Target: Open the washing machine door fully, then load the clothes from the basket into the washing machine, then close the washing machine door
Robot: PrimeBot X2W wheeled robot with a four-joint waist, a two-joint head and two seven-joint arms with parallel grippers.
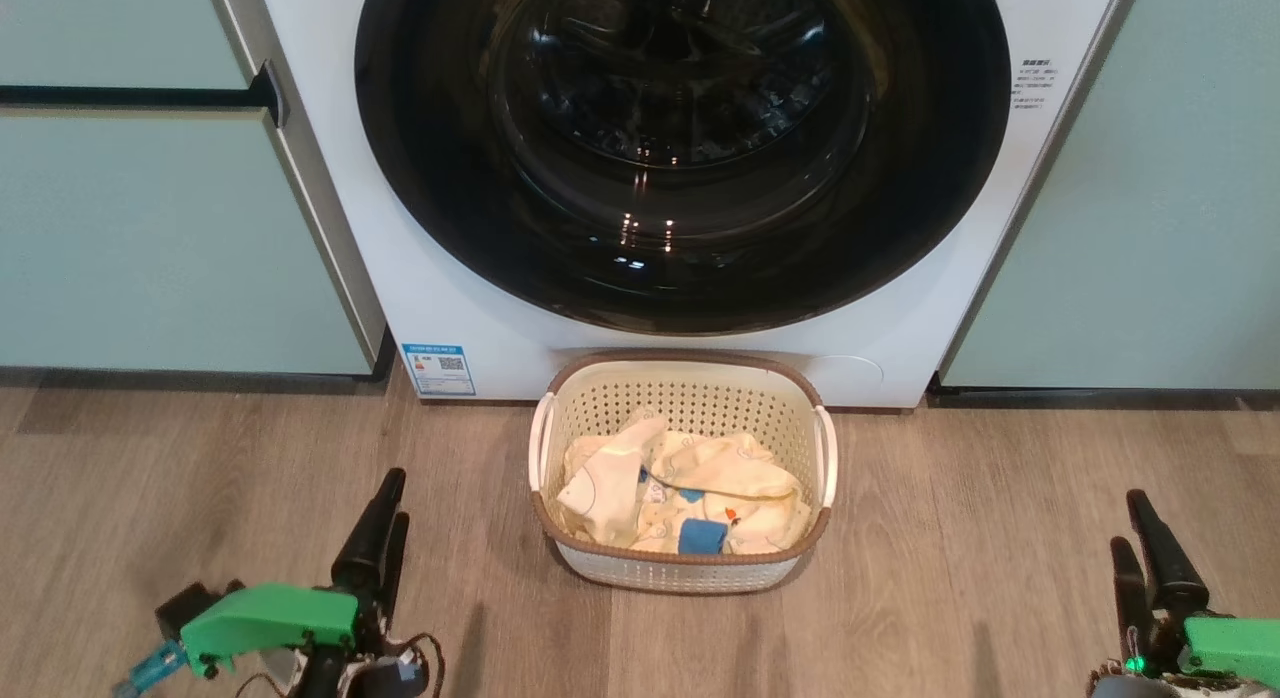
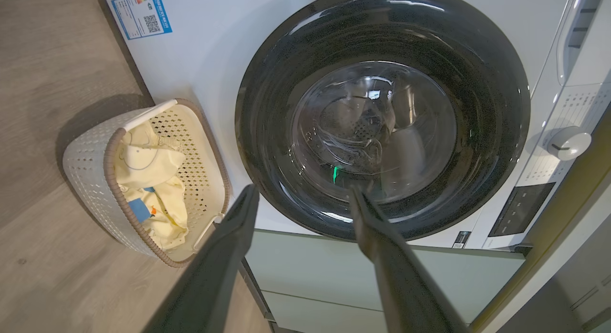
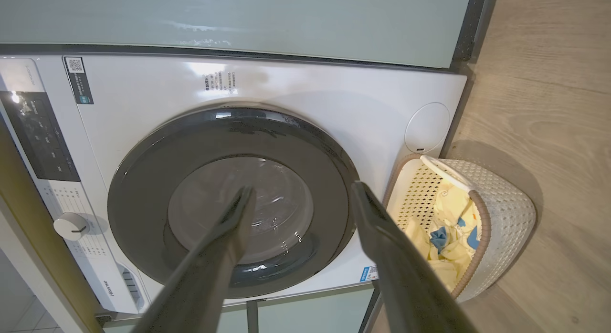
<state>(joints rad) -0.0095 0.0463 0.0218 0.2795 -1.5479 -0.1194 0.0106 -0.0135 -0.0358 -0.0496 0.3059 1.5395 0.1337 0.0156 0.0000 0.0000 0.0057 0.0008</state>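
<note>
Squarely ahead stands the white washing machine (image 1: 450, 278), set between pale green cabinets (image 1: 150, 228) on a wood-look floor (image 1: 250, 478). Its big round black door (image 1: 680, 148) lies shut, flat against the white front, and the steel drum shows dimly through the domed glass in the middle. On the floor just in front of the machine, below the lower edge of the door, sits the cream basket (image 1: 690, 363) with its brown rim and white side handles; whether its far rim touches the machine cannot be told. The clothes (image 1: 680, 488) lie heaped inside the basket, pale yellow and cream pieces with small prints, crumpled over one another. The left gripper (image 1: 396, 496) hangs well above the floor to the left of the basket, well apart from it, its two dark fingers spread wide with nothing between them. The right gripper (image 1: 1129, 520) hangs the same way off to the right of the basket, fingers also spread and bare. A bright blue patch (image 1: 702, 536) shows among the clothes near the basket's front wall. A small blue sticker (image 1: 438, 368) sits at the machine's lower left corner.
</note>
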